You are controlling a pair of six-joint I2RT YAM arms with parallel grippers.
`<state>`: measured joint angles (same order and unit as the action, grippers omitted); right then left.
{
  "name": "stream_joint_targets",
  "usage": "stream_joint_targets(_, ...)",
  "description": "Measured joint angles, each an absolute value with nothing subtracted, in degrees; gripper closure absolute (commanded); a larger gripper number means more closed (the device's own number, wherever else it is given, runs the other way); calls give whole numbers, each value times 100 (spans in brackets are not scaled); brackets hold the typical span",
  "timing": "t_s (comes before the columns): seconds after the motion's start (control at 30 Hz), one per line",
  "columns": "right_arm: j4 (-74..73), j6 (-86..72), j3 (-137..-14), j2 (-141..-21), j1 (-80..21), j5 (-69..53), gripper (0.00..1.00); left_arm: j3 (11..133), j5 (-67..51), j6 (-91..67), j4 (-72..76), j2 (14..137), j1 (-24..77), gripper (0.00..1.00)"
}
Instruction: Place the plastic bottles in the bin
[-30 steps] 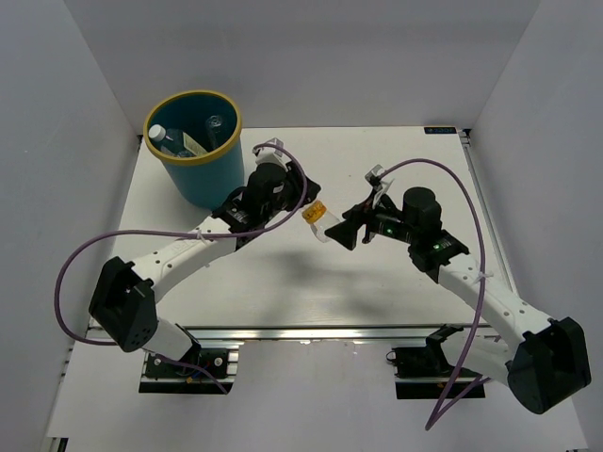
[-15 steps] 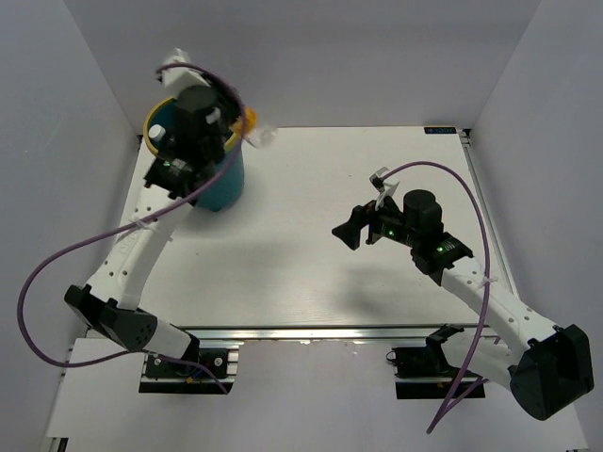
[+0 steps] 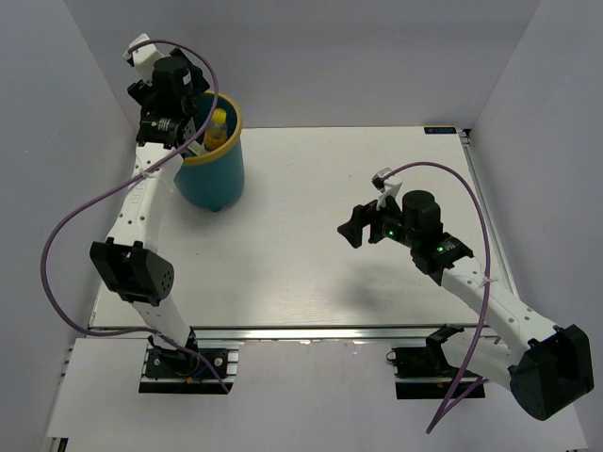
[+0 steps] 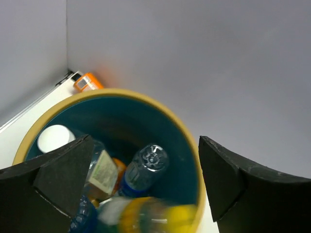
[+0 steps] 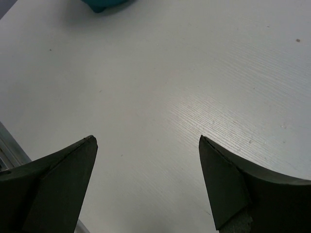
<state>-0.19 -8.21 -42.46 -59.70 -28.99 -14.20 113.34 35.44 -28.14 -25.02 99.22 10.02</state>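
The bin (image 3: pixel 215 174), teal with a yellow rim, stands at the table's far left. My left gripper (image 3: pixel 188 122) hangs open right above it. A yellow-capped plastic bottle (image 3: pixel 217 129) is free of the fingers, at the bin's mouth, and blurred in the left wrist view (image 4: pixel 155 216). Inside the bin (image 4: pixel 187 145) lie a clear blue-labelled bottle (image 4: pixel 143 167), a white-labelled one (image 4: pixel 103 172) and a white-capped one (image 4: pixel 54 138). The left gripper (image 4: pixel 146 141) has nothing between its fingers. My right gripper (image 3: pixel 353 229) stands open and empty over bare table (image 5: pixel 146 138).
A small orange labelled thing (image 4: pixel 87 81) lies on the table beyond the bin, against the back wall. Grey walls close in the white table (image 3: pixel 311 273) on the left, back and right. The bin's base (image 5: pixel 104 5) shows at the top of the right wrist view.
My left arm swung from mid-table up over the bin carrying the yellow-capped bottle, then opened and let it go. The right arm barely moved.
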Motion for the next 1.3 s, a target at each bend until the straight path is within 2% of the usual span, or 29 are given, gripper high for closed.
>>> stream_joint_targets(0.33,-36,-722,-4303,-6117,-2899,-1271,11,11526,3430,-2803,-2995,9977,558,2)
stream_joint_targets(0.53,-45,-707,-4311,-6246,-2893,-1205,11,11461,3057,-3162,-3304,9723,-548,2)
stream_joint_targets(0.93,-250,-674,-4335,-6274,-2882,-972,11,9620,1640,-4274,-3120,9295,-2285,2)
stream_joint_targets(1.3,-360,-475,-4386,-6576,-2853,-749,11,8973,276,-4576,-1981,10130,-2510,2)
